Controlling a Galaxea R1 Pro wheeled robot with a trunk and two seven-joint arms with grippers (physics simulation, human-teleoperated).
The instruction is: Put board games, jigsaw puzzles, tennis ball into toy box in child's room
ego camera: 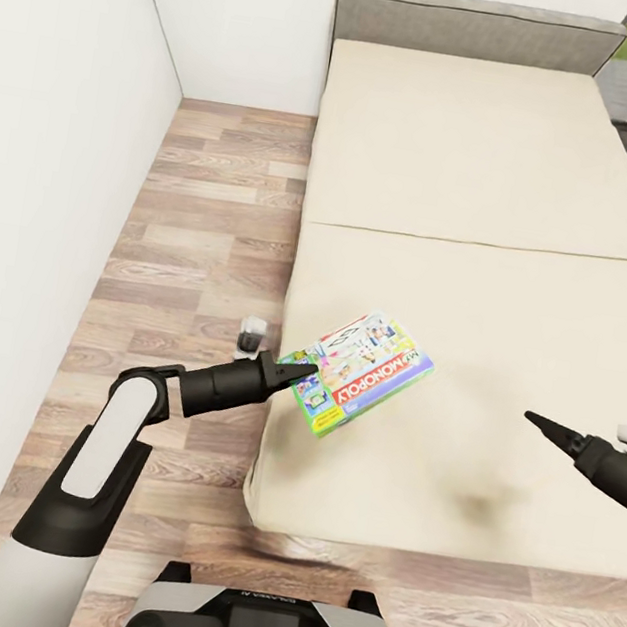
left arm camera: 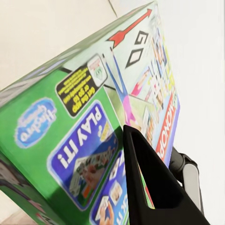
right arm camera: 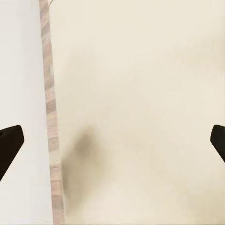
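Green-white Monopoly box (ego camera: 363, 373) on cream bed (ego camera: 496, 181)

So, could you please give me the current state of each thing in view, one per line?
Monopoly box: gripped at its corner, tilted, near the mattress edge.
Left gripper: shut on the Monopoly box.
Right gripper: open, holding nothing, over the bed.
Bed: cream mattress bare apart from the box.

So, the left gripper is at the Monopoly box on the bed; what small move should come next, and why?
Probably lift it a little. The left gripper has its fingers clamped on the near corner of the Monopoly box, which seems tilted over the bed.
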